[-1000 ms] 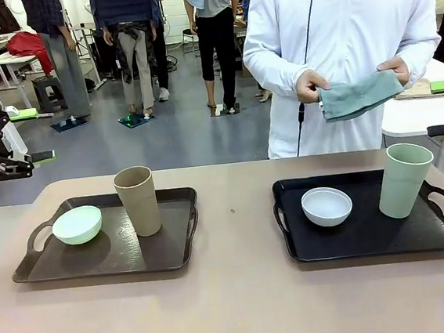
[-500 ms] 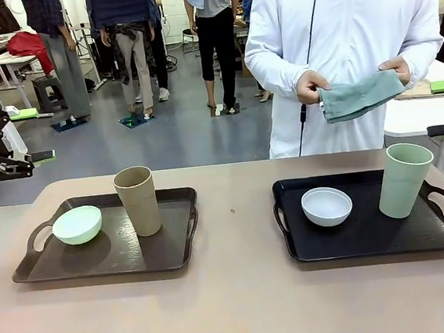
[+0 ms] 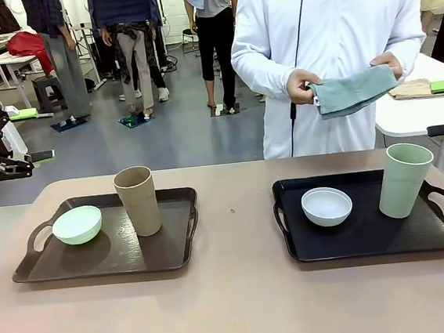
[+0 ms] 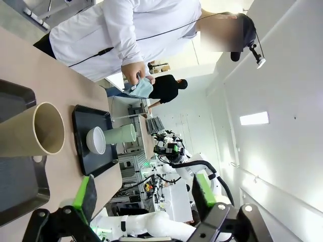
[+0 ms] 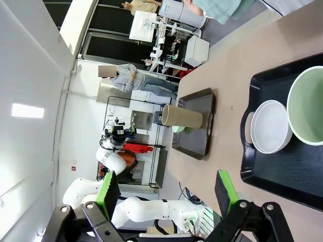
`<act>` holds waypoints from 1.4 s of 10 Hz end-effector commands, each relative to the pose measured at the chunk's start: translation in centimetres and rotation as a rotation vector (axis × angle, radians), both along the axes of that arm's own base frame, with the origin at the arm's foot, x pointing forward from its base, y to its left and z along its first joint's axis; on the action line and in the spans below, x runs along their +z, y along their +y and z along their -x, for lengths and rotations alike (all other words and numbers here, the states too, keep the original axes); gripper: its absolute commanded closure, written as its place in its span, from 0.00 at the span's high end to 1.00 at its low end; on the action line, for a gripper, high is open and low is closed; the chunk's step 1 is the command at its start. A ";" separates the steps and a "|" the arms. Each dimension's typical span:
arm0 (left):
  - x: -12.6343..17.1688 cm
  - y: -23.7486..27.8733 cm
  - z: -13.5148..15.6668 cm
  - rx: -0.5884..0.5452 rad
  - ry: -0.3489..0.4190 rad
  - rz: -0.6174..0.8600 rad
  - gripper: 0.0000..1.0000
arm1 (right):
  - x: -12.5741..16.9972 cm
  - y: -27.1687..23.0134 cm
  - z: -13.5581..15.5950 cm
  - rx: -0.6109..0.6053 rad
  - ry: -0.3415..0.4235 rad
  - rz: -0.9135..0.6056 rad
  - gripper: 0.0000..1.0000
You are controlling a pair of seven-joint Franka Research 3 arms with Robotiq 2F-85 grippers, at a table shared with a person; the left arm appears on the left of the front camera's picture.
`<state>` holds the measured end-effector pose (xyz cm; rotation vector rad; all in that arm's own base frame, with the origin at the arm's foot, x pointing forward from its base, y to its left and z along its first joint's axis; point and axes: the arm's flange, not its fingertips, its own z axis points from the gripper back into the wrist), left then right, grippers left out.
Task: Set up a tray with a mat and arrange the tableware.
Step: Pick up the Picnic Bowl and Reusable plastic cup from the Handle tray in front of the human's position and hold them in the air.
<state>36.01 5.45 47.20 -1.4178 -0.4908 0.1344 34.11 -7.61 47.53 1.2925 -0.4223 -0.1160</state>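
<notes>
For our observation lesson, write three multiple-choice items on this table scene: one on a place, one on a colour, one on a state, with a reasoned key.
1. The whitish grey bowl sits: A) on the black tray; B) on the bare tabletop; C) inside a cup.
2. The tall cup on the brown tray is: A) red; B) tan; C) blue.
3. The grey-green cloth is: A) spread in a tray; B) draped over a cup; C) held in the person's hands.
Key: 1 A, it rests on the black tray beside the pale green cup. 2 B, the tall cup beside the mint green bowl is tan. 3 C, both hands grip it at chest height.
</notes>
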 end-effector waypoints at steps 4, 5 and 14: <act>0.3 0.0 -0.1 0.004 -0.008 0.018 1.00 | 0.0 0.0 0.0 0.000 0.000 0.000 1.00; 0.0 0.0 0.0 -0.001 0.000 0.000 1.00 | 2.9 0.4 -0.8 -0.007 -0.074 0.286 1.00; 3.3 -33.4 -7.5 -0.360 -0.398 -1.375 1.00 | 6.6 -9.5 -2.0 1.044 -0.193 0.312 1.00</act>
